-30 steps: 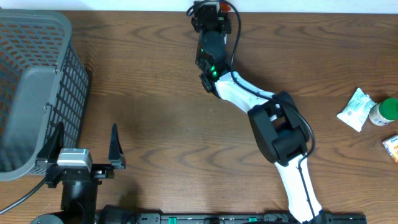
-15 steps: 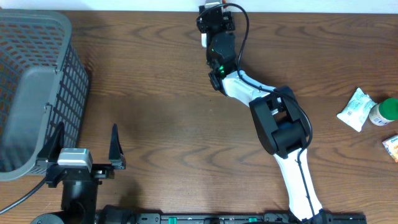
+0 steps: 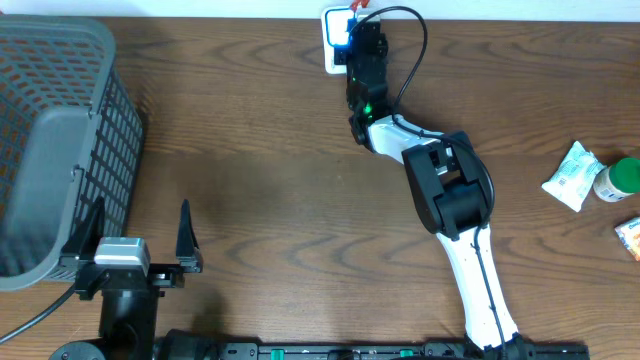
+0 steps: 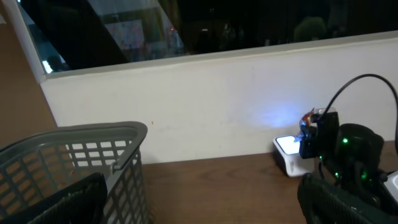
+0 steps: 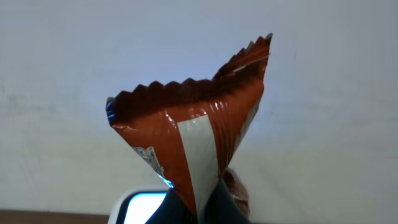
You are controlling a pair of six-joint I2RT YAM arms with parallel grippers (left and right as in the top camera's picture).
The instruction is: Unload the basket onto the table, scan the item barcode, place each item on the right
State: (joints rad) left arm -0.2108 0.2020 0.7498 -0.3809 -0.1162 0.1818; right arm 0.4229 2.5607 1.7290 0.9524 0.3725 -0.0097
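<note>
Standing left, mesh basket (image 3: 125, 120), contents unclear; right gripper (image 5: 202, 206) pinching brown packet (image 5: 186, 137).

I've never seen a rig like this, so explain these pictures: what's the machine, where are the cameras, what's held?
Two robot arms at a wooden table. One picture looks down from above; the other two come from a camera on each wrist. The right tool is shut on a brown snack packet, by a lit white scanner. The left tool is open, empty, beside a grey basket. A white packet, a green-capped bottle and an orange packet lie at the right edge.
</note>
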